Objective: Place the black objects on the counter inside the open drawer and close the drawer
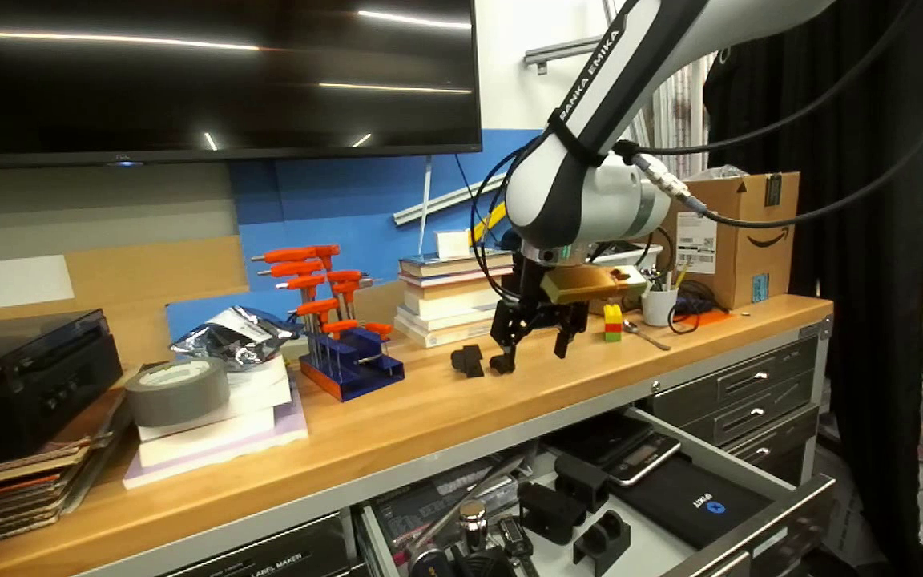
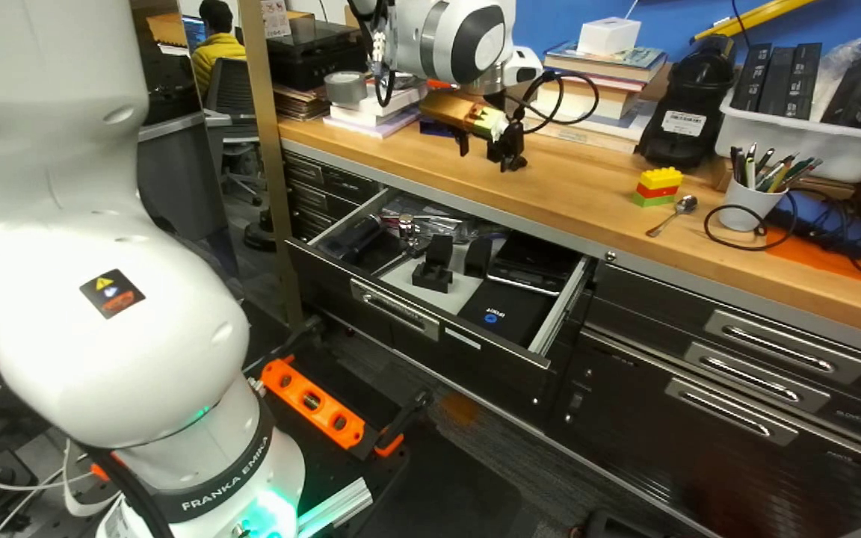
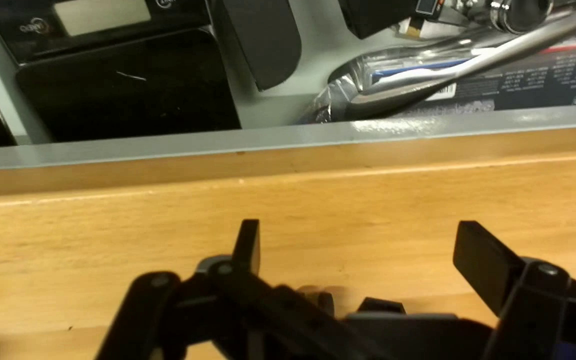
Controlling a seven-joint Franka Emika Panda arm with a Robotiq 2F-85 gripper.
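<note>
Blk piece point(image 1: 468, 361) on surface point(image 1: 421, 394), prob. 2nd piece point(image 1: 501, 365) just beside it, near fingers point(image 3: 488, 265), which are wide apart, nothing held. Drawer point(image 2: 400, 308) open w/ blk parts point(image 1: 551, 510) inside; can't tell if any placed for task. To do: pick both, put in, close.

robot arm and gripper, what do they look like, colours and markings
The arm is white with rounded links, a black band lettered FRANKA EMIKA and a dark warning sticker; dark cables hang off it. The gripper is black, with jointed linkages and two flat fingers; a gold-coloured block sits by it.
</note>
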